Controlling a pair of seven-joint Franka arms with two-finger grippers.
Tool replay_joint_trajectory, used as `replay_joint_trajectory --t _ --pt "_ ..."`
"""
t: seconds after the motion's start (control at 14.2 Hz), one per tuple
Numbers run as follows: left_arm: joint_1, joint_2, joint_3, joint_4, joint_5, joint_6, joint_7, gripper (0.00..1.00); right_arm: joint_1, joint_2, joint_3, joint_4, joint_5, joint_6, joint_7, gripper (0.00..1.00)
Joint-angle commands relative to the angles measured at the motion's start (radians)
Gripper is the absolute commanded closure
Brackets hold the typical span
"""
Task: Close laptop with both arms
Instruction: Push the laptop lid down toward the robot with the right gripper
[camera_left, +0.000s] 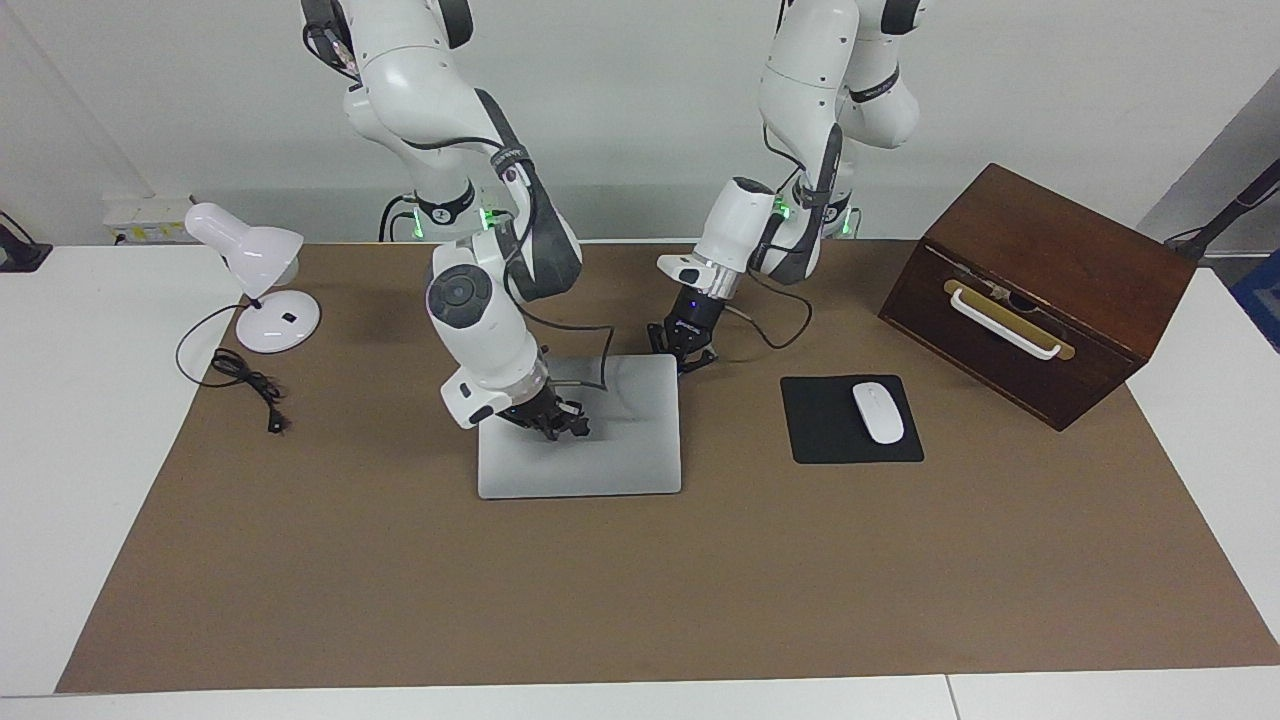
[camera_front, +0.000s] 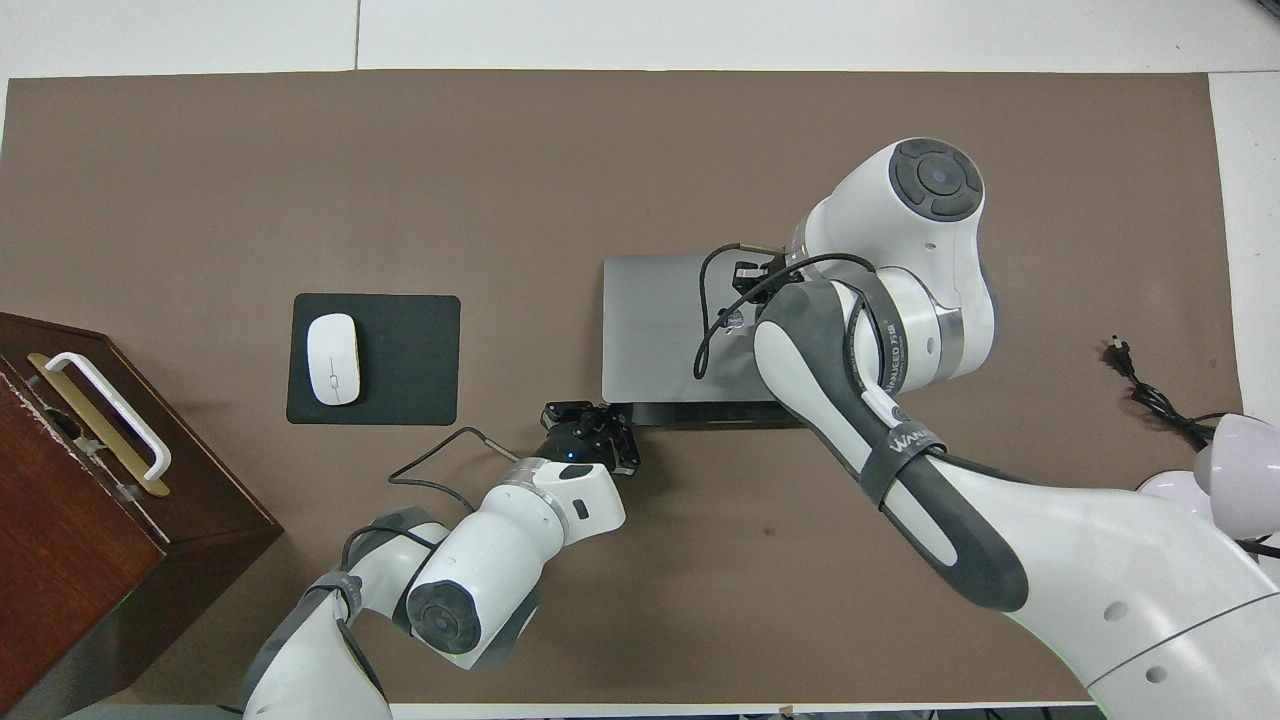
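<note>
The right gripper (camera_left: 560, 425), fingers together, presses down on the lid of the laptop (camera_left: 620, 450); it holds nothing and pushes with its closed tip. In the overhead view a thin dark strip of the base shows at the lid's 6 o'clock edge, so I judge the closing step to be still under way, the lid still tilted up and partly open.

The left gripper (camera_left: 684, 352), also fingers together and empty, sits at the laptop's corner nearest the robots toward the left arm's end of the table, seemingly bracing the base.

The next move calls for a short, gentle press straight down by the right gripper until the lid meets the base, with the left steadying the corner so that the laptop does not slide. Both can then lift straight up.

The laptop lies near the middle of the brown mat (camera_left: 700, 600) on the table (camera_left: 80, 500). In the facing view, a black mouse pad (camera_left: 820, 440) with a white mouse (camera_left: 877, 412) lies at its 3 o'clock, near but apart. A wooden box (camera_left: 1050, 290) stands at about 2 o'clock, well apart, and a white lamp (camera_left: 255, 280) with its cord (camera_left: 245, 380) at about 10 o'clock. From 5 to 7 o'clock the mat is bare.
</note>
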Motion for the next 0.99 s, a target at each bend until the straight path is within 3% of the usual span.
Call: replay_joint_trajectory --t 0.0,0.92 --pt "-0.024 0.027 0.015 -0.079 -0.02 -0.028 0.024 1.0 0.0 -0.014 0.002 -0.054 0.031 0.055 -0.029 1.0" --pt "-0.021 0.027 0.015 -0.079 -0.02 -0.028 0.036 1.0 0.012 -0.003 0.002 -0.057 0.031 0.08 -0.027 1.0"
